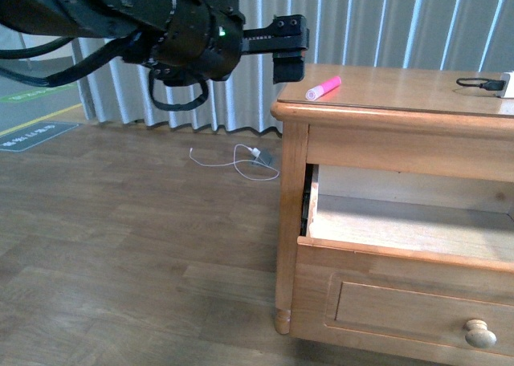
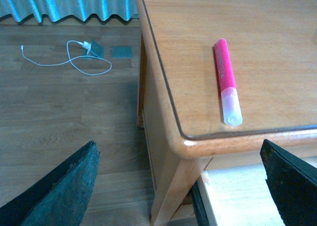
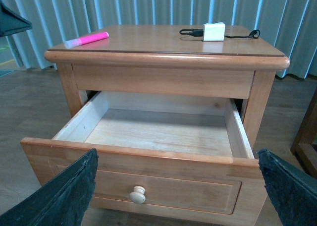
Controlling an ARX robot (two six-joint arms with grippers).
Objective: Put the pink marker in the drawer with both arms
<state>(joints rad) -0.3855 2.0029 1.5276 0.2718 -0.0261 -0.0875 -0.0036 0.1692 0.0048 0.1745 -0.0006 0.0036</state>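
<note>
Right end effector (image 3: 177, 152): the fingers are spread wide with nothing between them; it is posed just in front of the drawer.
Drawer (image 3: 133, 155): the upper drawer is pulled well out and its pale inside is bare; the knob (image 3: 137, 194) is touched by neither finger.
Left end effector (image 2: 178, 145): the fingers are parted wide and empty, held by the dresser's front corner, near the marker but apart from it.
Pink marker (image 2: 225, 80): it is laid flat on the worktop (image 2: 277, 32) near that front corner, above the open drawer, with the pale cap end nearest the edge.
Step in hand: the reach for the marker is judged to be the present step; nothing is grasped yet.
How it is best done: the left fingers should be set across the barrel, not along it, and closed on the pink middle, since a round barrel may be rolled by a one-sided touch. The rounded edge should be cleared before the marker is lowered into the drawer.
Charger (image 3: 214, 31): a white block with a black cable is set well apart from the marker; it is to be left alone.
Floor cable (image 1: 257, 155): a thin white lead lies on the wooden floor beyond the dresser.
Writing: faint print is seen along the marker's barrel, too small to be read; the pale characters on a floor sign (image 1: 36, 135) cannot be made out; no brand is legible.
</note>
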